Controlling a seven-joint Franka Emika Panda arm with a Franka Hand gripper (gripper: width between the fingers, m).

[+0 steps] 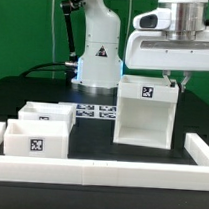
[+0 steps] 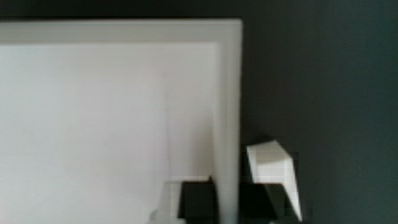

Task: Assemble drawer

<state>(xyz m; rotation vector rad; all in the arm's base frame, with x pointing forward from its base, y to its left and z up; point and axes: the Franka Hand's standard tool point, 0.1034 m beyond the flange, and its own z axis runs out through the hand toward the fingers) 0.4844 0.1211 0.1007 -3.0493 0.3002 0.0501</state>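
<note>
Right of centre in the exterior view, the tall white open-fronted drawer housing (image 1: 142, 120) stands upright on the black table (image 1: 90, 139). The robot gripper (image 1: 172, 85) straddles its upper right wall, fingers (image 2: 270, 168) close either side; clamped on it. Lower left sit a small white drawer box (image 1: 47, 114) and a second white box (image 1: 35, 140). The marker board (image 1: 95, 112) lies between them and the housing.
</note>
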